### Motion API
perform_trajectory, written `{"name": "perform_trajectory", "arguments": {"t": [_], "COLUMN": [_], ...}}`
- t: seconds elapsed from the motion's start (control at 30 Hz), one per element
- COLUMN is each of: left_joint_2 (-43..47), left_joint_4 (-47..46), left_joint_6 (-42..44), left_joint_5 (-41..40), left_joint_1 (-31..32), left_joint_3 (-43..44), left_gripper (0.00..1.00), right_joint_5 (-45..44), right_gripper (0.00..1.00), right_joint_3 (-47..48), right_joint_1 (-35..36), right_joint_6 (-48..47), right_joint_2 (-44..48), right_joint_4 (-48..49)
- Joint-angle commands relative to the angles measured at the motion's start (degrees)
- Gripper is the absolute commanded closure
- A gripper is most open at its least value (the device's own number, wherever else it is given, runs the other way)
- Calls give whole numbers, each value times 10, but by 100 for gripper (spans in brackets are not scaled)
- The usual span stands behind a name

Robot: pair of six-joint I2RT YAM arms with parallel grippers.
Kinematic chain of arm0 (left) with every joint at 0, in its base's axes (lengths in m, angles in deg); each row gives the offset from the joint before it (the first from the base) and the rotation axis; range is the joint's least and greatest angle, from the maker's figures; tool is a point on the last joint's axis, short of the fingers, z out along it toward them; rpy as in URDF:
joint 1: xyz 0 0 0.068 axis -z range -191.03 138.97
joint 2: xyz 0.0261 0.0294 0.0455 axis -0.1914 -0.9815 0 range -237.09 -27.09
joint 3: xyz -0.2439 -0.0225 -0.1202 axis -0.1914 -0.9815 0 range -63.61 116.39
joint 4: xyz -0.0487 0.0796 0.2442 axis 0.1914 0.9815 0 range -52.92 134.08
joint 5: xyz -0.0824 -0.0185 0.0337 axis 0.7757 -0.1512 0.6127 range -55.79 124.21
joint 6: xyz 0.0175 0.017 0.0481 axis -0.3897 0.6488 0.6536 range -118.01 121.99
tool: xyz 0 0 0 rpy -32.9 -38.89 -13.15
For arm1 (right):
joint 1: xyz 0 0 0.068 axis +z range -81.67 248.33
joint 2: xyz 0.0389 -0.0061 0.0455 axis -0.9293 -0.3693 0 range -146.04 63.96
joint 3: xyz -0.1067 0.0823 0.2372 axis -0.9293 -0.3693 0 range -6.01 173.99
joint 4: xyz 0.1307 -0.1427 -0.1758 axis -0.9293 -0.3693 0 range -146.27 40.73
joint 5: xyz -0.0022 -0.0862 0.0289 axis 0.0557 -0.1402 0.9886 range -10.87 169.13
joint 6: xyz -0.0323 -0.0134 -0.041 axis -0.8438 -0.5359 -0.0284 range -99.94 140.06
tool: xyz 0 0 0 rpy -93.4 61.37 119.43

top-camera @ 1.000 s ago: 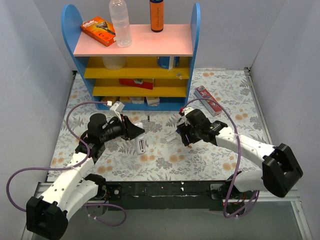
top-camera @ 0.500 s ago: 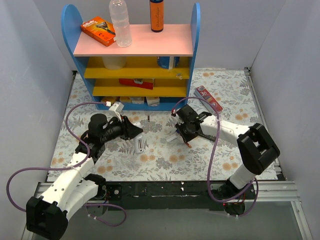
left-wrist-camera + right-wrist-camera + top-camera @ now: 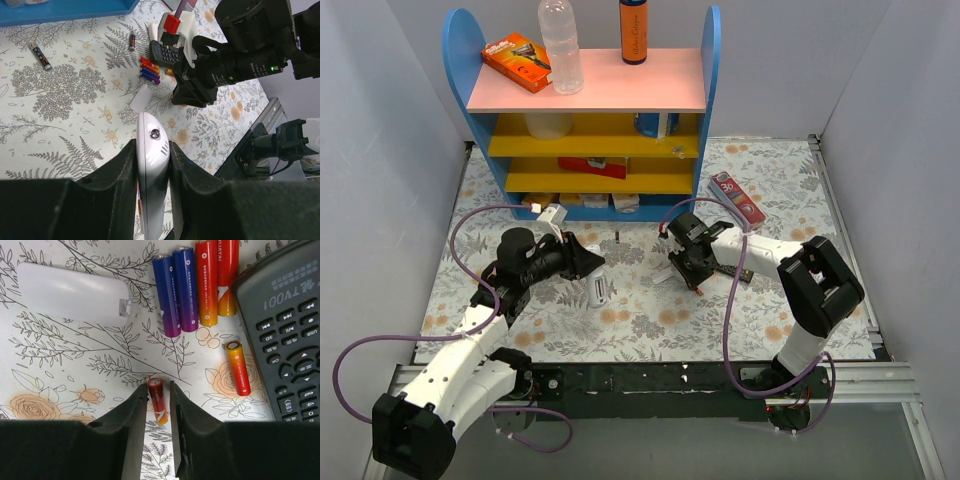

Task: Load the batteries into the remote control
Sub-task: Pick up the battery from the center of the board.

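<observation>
Lying flat on the flowered surface [image 3: 60, 370], every battery in view is outside a remote. One red-orange battery [image 3: 159, 407] sits between the fingers of the right end effector [image 3: 158, 390]. A second orange cell [image 3: 238, 367] lies near it, and two dark blue cells [image 3: 166, 295] and two red-orange cells [image 3: 206, 282] lie in a row beyond. — PHOTOGRAPHER

Is that first one gripped? And where is the remote? — DESK

The fingers stand narrow on either side of it. Whether they press it I cannot tell, and it rests on the surface. The left end effector [image 3: 152, 145] is clamped on the sides of a white remote control [image 3: 152, 170], whose far end is near a white battery cover [image 3: 72, 292]. That cover, likely its own, lies on the surface beside the blue cells. A black remote [image 3: 285, 330] lies just beside the red-orange pair. — PHOTOGRAPHER

So, progress? — DESK

Early, by my reading: cover off, remote in hand, no cell seen in it. What is left is to lift this cell, seat it with a partner and refit the cover. — PHOTOGRAPHER
</observation>
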Motion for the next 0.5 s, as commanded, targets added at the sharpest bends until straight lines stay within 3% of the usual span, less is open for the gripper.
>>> {"name": "perform_trajectory", "arguments": {"t": [0.0, 0.1, 0.23, 0.4, 0.47], "left_joint_2": [12, 11, 11, 11, 16], "left_joint_4": [-5, -6, -16, -28, -40], "left_joint_6": [4, 1, -19, -39, -51], "left_joint_5": [-4, -4, -3, -13, -19], "left_joint_1": [3, 3, 3, 3, 3], "left_joint_3": [11, 10, 6, 6, -1], "left_gripper": [100, 100, 100, 100, 100], "right_joint_5": [5, 0, -3, -8, -10], "right_gripper": [68, 69, 85, 99, 99], "right_joint_3": [20, 23, 25, 29, 27], "right_joint_1": [2, 11, 21, 37, 45], "right_joint_6": [-12, -13, -14, -7, -2], "right_joint_2": [-20, -23, -9, 43, 75], "right_joint_4": [-7, -10, -13, -6, 2]}}
